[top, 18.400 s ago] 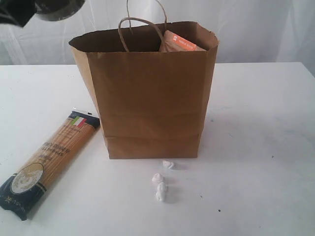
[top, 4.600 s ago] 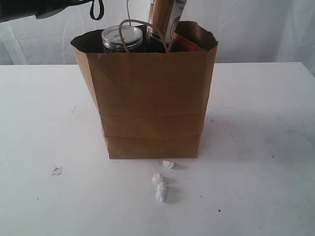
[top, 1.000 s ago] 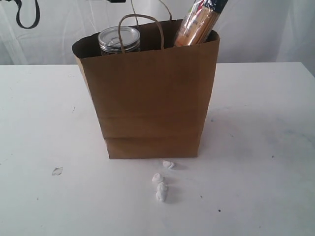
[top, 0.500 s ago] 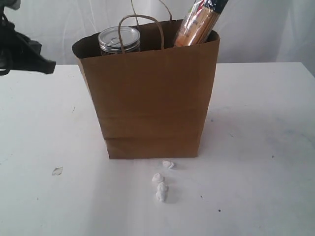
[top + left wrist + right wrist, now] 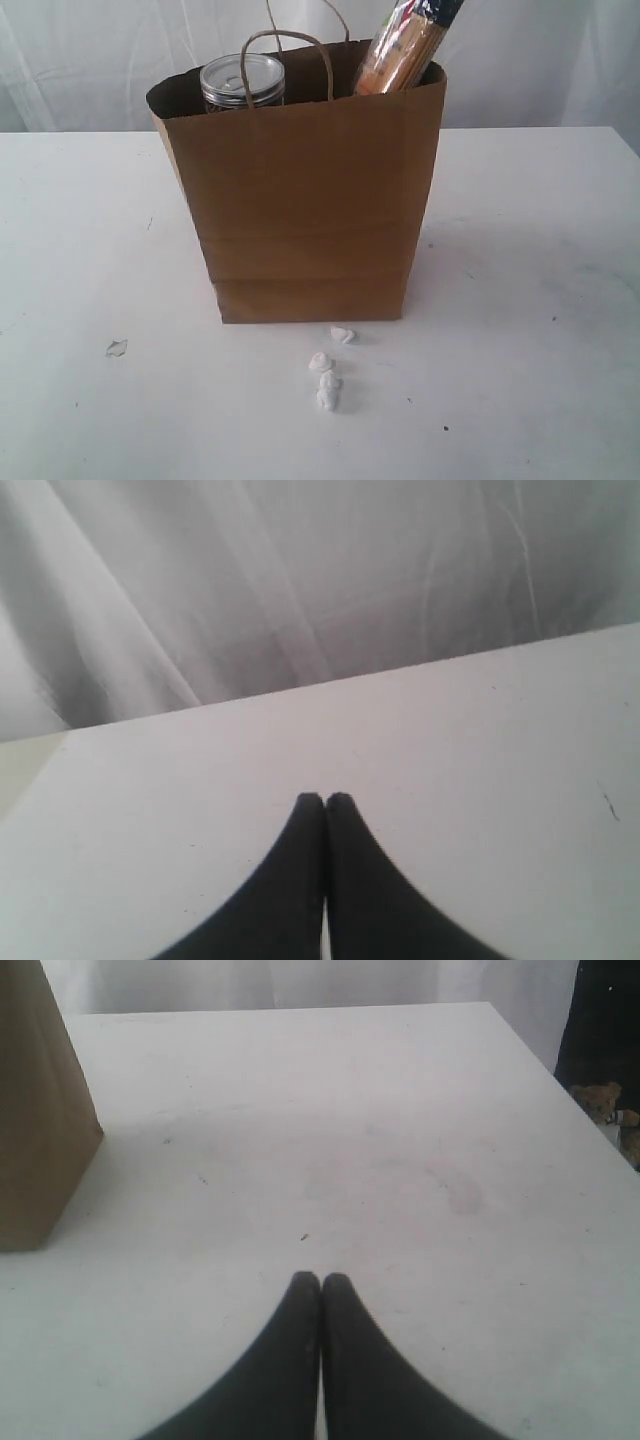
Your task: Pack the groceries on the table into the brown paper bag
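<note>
The brown paper bag stands upright in the middle of the white table. A clear jar with a pale lid shows at its mouth on the left. The long spaghetti packet leans out of the mouth on the right. The other groceries are hidden. Neither arm shows in the exterior view. My left gripper is shut with nothing in it, over bare table. My right gripper is shut and empty too, with a corner of the bag off to one side.
Small white crumpled scraps lie in front of the bag, and a tiny clear scrap lies at the front left. A white curtain hangs behind the table. The table's far edge shows in the left wrist view.
The spaghetti packet went from the table into the bag and the jar was added. The left arm, in view at the left half a second ago, has left the exterior view.
</note>
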Motion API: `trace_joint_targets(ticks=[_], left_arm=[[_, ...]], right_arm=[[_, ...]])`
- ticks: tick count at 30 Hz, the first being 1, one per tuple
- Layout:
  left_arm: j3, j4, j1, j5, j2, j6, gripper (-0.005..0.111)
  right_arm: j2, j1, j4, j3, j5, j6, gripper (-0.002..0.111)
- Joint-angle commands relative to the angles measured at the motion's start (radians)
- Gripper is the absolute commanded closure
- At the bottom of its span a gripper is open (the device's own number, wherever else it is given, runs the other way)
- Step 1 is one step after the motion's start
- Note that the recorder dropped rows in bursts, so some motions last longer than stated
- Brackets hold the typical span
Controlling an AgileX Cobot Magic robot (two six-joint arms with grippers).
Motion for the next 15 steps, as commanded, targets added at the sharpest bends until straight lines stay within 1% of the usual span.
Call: trace_joint_targets(ticks=[1,6,10,15], left_arm=[[0.081,0.001,0.045,0.0,-0.195,-0.027,0.107],[0.18,0.001,0.047,0.01,-0.362,-0.023,0.107],[0.228,0.003,0.047,0.041,-0.435,-0.023,0.107],[0.229,0.003,0.047,0.18,-0.467,-0.025,0.107]], right_arm=[[-0.004,0.001,0.004,-0.002,-0.007,0.002,0.108],[-0.004,0.001,0.004,-0.002,-0.007,0.002,0.108],[-0.004,0.001,0.004,-0.002,-0.007,0.002,0.108],[-0.004,0.001,0.004,-0.002,-0.007,0.002,0.108]])
